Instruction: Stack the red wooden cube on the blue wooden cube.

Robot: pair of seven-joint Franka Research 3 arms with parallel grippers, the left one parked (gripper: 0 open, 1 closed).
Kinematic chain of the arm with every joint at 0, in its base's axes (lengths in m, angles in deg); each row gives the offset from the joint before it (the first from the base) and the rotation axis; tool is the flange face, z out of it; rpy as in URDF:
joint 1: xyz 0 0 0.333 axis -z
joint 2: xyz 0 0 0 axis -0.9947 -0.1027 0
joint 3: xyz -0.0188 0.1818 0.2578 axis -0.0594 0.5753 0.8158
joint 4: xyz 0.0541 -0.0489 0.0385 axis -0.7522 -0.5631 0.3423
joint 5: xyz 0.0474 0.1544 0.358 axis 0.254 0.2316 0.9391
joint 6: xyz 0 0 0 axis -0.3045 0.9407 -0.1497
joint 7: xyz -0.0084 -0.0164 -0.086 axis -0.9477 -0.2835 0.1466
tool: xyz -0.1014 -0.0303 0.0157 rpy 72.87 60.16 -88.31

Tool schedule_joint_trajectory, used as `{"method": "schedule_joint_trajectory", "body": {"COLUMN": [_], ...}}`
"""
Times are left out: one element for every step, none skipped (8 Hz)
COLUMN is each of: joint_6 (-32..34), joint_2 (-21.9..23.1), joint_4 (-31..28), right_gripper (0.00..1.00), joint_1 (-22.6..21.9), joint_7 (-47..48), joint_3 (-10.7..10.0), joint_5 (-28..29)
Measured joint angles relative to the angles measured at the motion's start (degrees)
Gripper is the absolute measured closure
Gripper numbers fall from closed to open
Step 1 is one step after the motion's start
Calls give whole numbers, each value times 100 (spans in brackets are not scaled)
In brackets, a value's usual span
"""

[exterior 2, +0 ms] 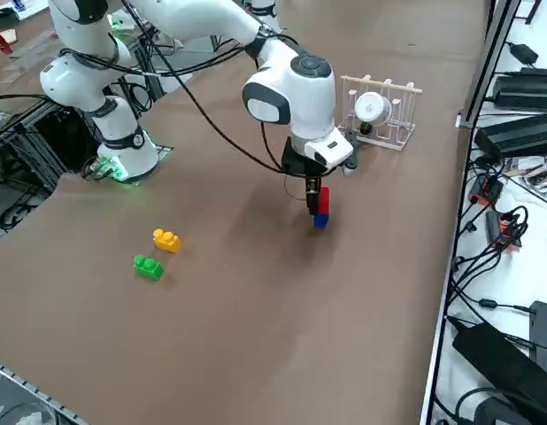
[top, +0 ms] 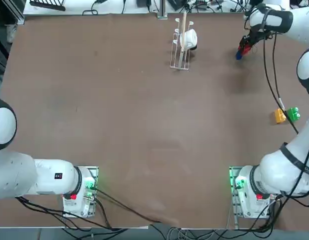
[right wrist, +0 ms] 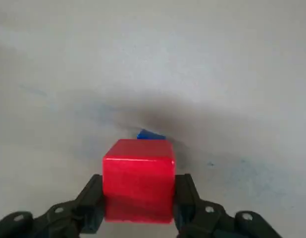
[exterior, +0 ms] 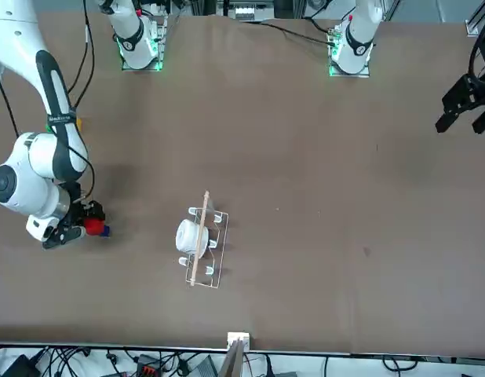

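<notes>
- The right end effector (right wrist: 139, 208) pinches the red wooden cube (right wrist: 138, 179) between its two fingers (right wrist: 91, 201), one on each side face, near the counter's (top: 144, 125) far right corner from the robot's side.
- In the right side view the red wooden cube (exterior 2: 322, 198) sits directly above the blue wooden cube (exterior 2: 320, 219); whether the two faces already touch or a thin gap remains cannot be told.
- In the wrist view only a sliver of the blue wooden cube (right wrist: 150, 135) shows past the red one's top edge, so the overlap looks nearly complete, with perhaps a slight offset toward that side.
- Judged step: final placement and release. The task looks close to done, provided the red cube ends up resting on the blue.
- To do it well: lower straight down, without sideways drift, until the red cube bears fully on the blue one. Only then should the fingers spread.
- Correct any small offset before contact, not after; sliding wood on wood could push the blue cube along the counter.
- Open both fingers evenly, then lift vertically so neither finger drags the red cube off.
- Risk: release from a height or with the cube tilted could let it topple.
- The white cup rack (top: 182, 44) and the yellow (top: 280, 116) and green (top: 293, 113) knobbed blocks stand well apart from the stack and should not interfere.
</notes>
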Motion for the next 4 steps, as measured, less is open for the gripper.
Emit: {"method": "schedule_joint_trajectory", "body": {"joint_6": [0,0,0,0], "joint_2": [0,0,-2,-10], "joint_4": [19,27,27,27], "right_gripper": [30,30,30,30], "joint_1": [2,5,7,7], "joint_7": [0,0,0,0], "joint_3": [0,0,0,0], "joint_5": [0,0,0,0]}}
